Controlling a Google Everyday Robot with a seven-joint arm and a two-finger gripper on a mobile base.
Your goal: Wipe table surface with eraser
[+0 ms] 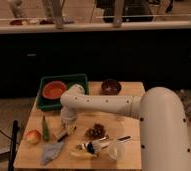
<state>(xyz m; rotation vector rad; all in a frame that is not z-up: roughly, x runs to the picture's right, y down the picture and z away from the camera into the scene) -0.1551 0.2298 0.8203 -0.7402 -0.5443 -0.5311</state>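
Note:
My white arm reaches from the right across the wooden table [129, 120], bends at an elbow near the green tray and points down. The gripper [64, 129] is low over the table's left part, between a green vegetable and a brown cluster. A small dark and yellowish block, the eraser [60, 134], is right at the gripper's tip, on or just above the table surface. Whether it is held is hidden by the wrist.
A green tray [81, 78] with an orange bowl [54, 90] stands at the back left, and a dark bowl [110, 86] at the back. A peach [33, 136], green vegetable [45, 129], grey cloth [51, 151], brown cluster [95, 131], banana [81, 155], utensil [101, 144] and white cup [115, 149] lie along the front.

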